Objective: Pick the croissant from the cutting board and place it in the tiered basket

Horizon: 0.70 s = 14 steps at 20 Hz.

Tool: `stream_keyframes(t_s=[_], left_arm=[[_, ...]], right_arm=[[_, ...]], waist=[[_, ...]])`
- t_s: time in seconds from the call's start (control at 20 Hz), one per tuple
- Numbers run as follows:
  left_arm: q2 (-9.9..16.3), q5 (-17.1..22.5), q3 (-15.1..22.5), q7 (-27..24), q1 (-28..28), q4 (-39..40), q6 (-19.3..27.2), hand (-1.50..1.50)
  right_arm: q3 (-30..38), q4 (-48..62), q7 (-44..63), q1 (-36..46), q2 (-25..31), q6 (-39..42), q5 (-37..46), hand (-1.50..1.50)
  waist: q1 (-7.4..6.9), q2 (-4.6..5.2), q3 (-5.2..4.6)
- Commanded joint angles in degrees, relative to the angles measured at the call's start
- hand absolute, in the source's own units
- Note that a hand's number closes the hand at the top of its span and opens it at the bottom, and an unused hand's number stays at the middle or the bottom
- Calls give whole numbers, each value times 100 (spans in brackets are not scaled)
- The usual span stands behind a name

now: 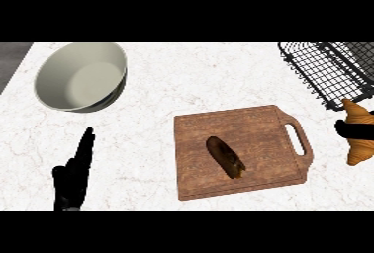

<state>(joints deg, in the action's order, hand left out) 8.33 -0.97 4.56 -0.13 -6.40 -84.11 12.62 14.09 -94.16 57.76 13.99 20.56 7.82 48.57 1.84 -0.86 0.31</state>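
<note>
right hand (349,129) curls round the croissant (358,132), basket (321,69) just above it. it could catch the wire rim and slip. left hand (75,170) rests, fingers straight.

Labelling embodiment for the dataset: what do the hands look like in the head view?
The left hand is plain matte black, with slim, tapering fingers; no markings, cables or sleeve show. Of the right hand, only a black band of fingers shows at the right edge. No forearms show.
</note>
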Motion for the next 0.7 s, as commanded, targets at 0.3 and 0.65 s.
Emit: stream_keyframes(t_s=[0.3, 0.65], left_arm=[[7, 72, -50, 266, 131, 303, -145, 0], [-158, -129, 93, 181, 166, 417, -36, 0]], right_arm=[[517, -2552, 1210, 830, 886, 966, 399, 150], [521, -2413, 1564, 1830, 1440, 1891, 383, 150]], waist=[[-77, 43, -48], [-178, 70, -48]])
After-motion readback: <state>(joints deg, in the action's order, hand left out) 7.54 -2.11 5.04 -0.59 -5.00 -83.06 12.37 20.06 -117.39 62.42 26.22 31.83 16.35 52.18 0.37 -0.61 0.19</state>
